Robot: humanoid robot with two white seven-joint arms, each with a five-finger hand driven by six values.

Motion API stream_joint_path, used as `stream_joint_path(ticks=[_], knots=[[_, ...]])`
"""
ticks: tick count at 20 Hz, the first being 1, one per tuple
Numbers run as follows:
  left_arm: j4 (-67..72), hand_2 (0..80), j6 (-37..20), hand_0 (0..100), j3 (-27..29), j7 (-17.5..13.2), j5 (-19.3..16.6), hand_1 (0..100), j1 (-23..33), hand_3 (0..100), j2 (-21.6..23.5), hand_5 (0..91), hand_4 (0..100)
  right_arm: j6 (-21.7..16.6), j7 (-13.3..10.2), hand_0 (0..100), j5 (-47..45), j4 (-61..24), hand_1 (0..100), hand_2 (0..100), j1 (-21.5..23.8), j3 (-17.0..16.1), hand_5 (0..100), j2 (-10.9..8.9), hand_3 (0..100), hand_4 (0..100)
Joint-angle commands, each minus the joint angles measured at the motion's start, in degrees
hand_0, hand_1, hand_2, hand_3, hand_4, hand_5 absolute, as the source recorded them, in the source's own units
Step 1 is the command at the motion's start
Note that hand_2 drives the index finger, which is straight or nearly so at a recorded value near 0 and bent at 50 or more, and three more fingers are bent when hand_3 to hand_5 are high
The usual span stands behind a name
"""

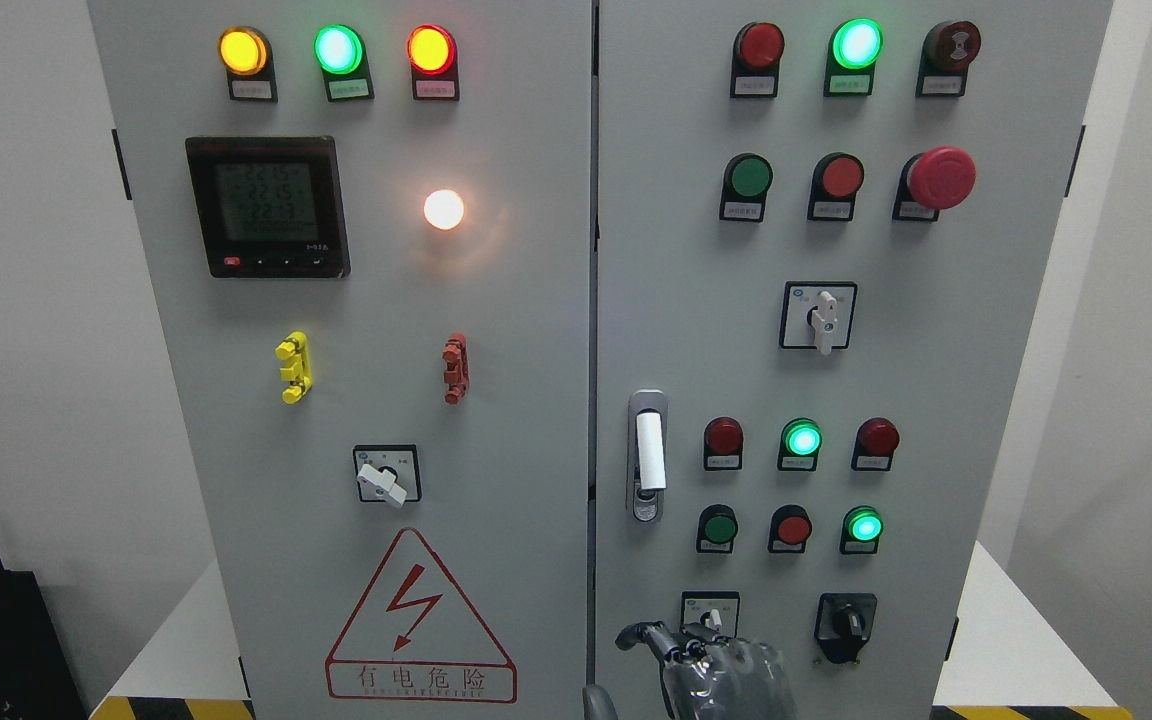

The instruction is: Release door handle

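Grey cabinet (536,400): one door handle (648,455), one robot hand (711,665) below it.

Bright, even light, sharp focus — the white lamp (444,209) flares on the cabinet door (526,420).

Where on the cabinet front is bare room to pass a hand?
Bare grey panel lies left of the yellow clip, and on the right door between the silver door handle with white grip and the white rotary switch. The red and green button cluster is crowded. A hand, fingers relaxed, sits low at the bottom edge.
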Motion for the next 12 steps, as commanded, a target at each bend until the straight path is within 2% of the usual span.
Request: stream_joint_path(ticks=[1,12], knots=[[0.53,0.0,0.00,12,0.09,-0.05,0.02,39,-0.18,0,0.00,0.0,0,-0.26,-0.01,42,-2.86,-2.53,0,76,1.30,-0.94,95,-0.20,100,94],[0.53,0.0,0.00,12,0.09,-0.05,0.02,39,-0.18,0,0.00,0.0,0,-1.49,-0.89,37,-4.27,-4.19,0,95,1.30,-2.96,93,-3.45,100,100]])
